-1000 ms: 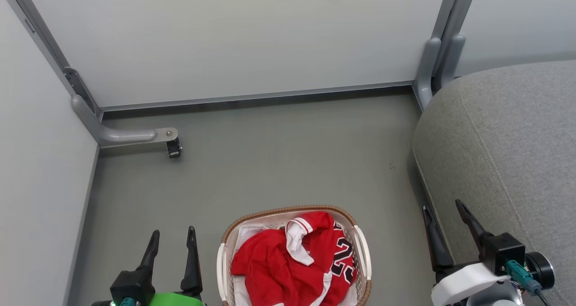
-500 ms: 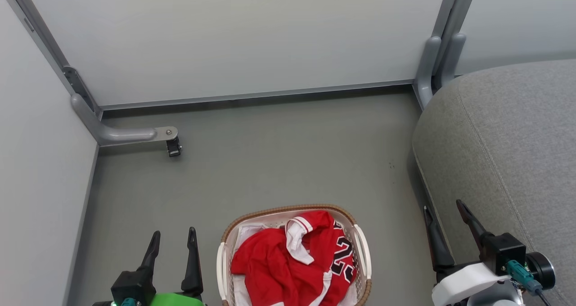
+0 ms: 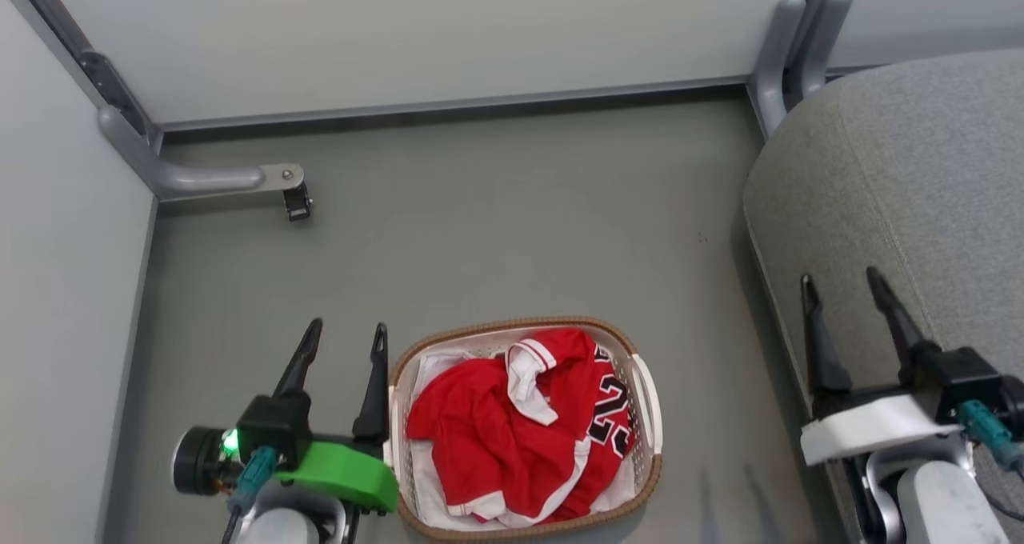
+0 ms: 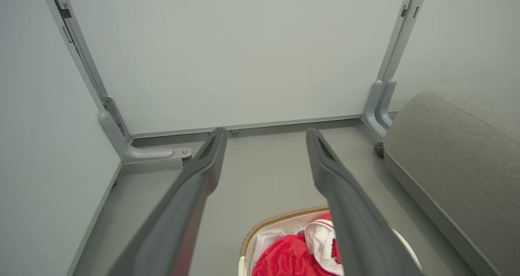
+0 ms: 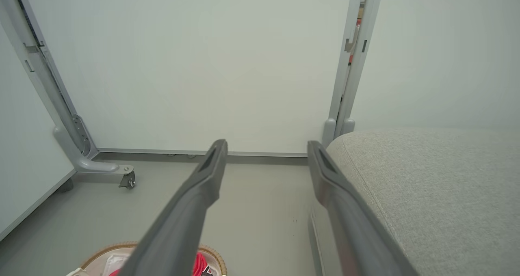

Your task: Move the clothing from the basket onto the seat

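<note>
The red clothing (image 3: 496, 440) lies in the basket (image 3: 512, 322). The left gripper (image 3: 348, 328) sits just left of the basket, and the right gripper (image 3: 840, 278) is far right of it, by the seat (image 3: 928, 168). Both are spread and empty. Best to dip one in and pinch a thick red fold, not the white sheet (image 3: 438, 368).

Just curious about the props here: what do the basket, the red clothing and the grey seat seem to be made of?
The basket: apparently matt white plastic, its walls punched with small holes; the brown rim looks woven, perhaps wicker. The clothing: thin, smooth sports fabric, probably synthetic, lying in soft folds. The seat: matt grey woven upholstery with a stitched seam.
</note>
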{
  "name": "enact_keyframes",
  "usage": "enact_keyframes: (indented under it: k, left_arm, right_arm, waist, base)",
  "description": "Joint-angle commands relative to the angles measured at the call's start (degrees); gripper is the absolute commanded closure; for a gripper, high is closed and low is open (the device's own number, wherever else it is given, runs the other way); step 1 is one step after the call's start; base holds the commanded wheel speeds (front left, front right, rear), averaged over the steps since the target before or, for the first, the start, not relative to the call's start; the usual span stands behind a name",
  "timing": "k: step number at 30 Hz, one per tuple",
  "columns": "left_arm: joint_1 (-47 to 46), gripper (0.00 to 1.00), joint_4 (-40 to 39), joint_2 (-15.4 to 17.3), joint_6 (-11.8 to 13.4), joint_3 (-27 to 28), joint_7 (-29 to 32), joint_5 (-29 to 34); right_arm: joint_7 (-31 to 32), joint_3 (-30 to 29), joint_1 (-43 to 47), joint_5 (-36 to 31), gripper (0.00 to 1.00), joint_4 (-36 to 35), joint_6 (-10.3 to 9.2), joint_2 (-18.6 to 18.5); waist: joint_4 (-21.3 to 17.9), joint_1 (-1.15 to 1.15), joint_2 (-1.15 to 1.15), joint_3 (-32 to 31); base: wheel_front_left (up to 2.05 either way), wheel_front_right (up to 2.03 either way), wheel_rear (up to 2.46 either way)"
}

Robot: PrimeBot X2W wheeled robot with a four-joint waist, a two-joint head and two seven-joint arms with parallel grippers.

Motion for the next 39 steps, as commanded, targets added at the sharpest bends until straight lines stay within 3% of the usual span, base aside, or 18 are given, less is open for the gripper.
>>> enact_keyframes:
  k: [1, 15, 29, 39]
  left_arm:
    - [-3.08, 0.00, 0.78, 0.37, -0.63, -0.51, -0.07, 1.04]
    - [-28.86, 0.00, 23.07, 0.07, -3.40, -10.60, 0.60, 4.35]
    - [-40.46, 0.00, 40.23, 0.05, -3.98, -21.21, 1.97, 5.53]
    - [-46.65, 0.00, 49.64, 2.76, 4.13, -18.67, 3.08, 4.80]
  right_arm:
    - [-0.12, -0.59, -2.09, -0.23, 0.00, -0.81, -0.01, -0.28]
    - [-0.11, -3.02, -20.30, 1.76, 0.00, -6.98, -0.01, -0.22]
    - [-0.12, -1.68, -26.28, 6.37, 0.00, -9.21, -0.01, -0.20]
    - [-0.12, -0.81, -26.50, 8.63, 0.00, -9.05, -0.01, -0.21]
  waist:
    - [-0.34, 0.00, 0.00, 6.04]
    - [-9.02, 0.00, 0.00, 30.09]
    - [-16.83, 0.00, 0.00, 41.02]
    - [-18.84, 0.00, 0.00, 42.93]
  base:
    - [0.00, 0.00, 0.00]
    - [0.00, 0.00, 0.00]
    - [0.00, 0.00, 0.00]
    - [0.00, 0.00, 0.00]
